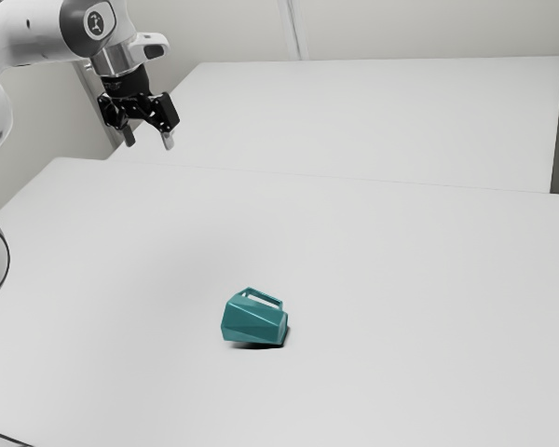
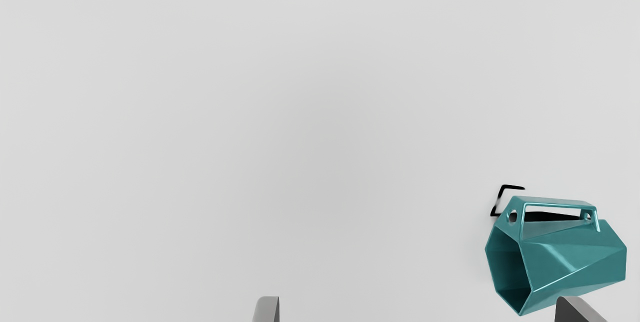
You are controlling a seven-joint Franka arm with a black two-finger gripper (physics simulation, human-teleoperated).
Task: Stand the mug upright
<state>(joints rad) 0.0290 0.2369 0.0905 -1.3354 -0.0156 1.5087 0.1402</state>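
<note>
High above the table, at the exterior view's upper left, the gripper (image 1: 148, 142) hangs open and well apart from the mug. A teal faceted mug (image 1: 253, 321) lies on its side on the table, its handle uppermost and its narrower end toward the exterior view's right. In the wrist view the gripper (image 2: 417, 309) has its fingers wide apart with nothing between them. The mug (image 2: 575, 262) shows its hollow mouth there, and one fingertip overlaps its lower edge in the picture.
The mug lies on a white table (image 1: 401, 307). Behind it, a second broad white surface (image 1: 373, 116) stretches toward the walls. A thin dark line (image 1: 5, 437) crosses the exterior view's bottom left corner.
</note>
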